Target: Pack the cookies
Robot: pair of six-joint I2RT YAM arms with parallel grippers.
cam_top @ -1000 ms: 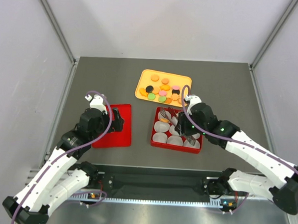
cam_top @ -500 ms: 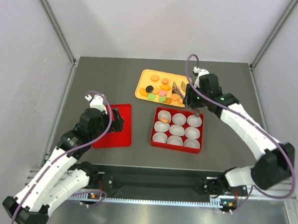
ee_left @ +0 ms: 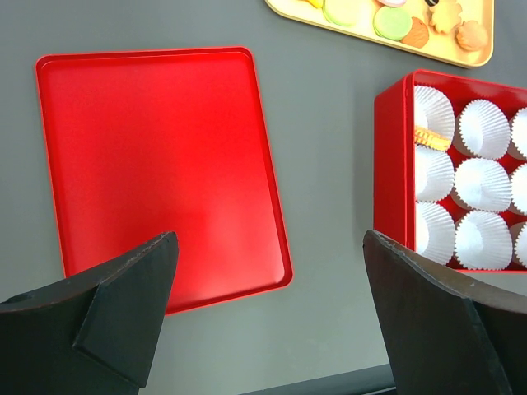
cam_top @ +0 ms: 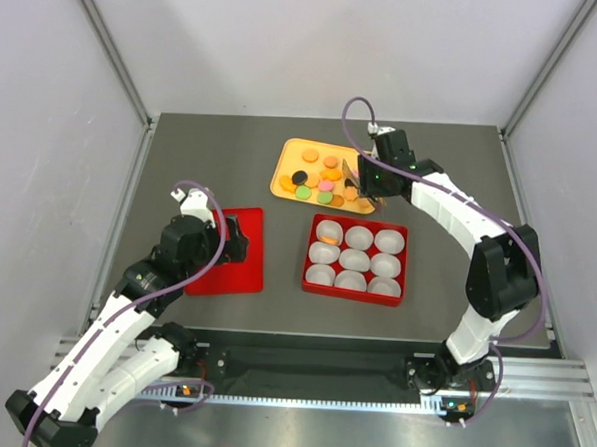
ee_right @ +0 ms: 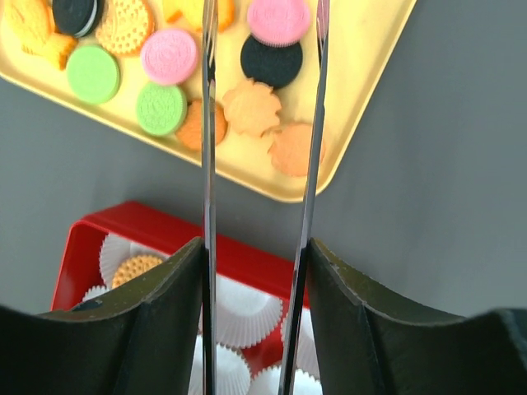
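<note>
The small flat cookies (ee_right: pixel 272 62) in orange, green, pink and black lie spread out on a shallow yellow rectangular tray (cam_top: pixel 292 155) at the far middle of the dark grey counter (cam_top: pixel 202 158), directly beneath the right hand (cam_top: pixel 355 180). In the right wrist view its two long thin blades stand parallel with a clear gap and nothing caught between them. A black round cookie, a pink one and an orange leaf-shaped one show through that gap on the tray below.

The right arm reaches far forward and bends leftward over the tray's right end. One dotted tan cookie (ee_left: pixel 432 137) sits in a white pleated paper cup (ee_left: pixel 482 127) inside the red square box (ee_left: pixel 394 164), just nearer than the tray.

The left hand (ee_left: pixel 270 239) hangs above the near right corner of a flat red rectangular lid (ee_left: pixel 156 156), well apart from the cookies, its dark fingers (ee_left: pixel 123 304) spread wide and empty.
</note>
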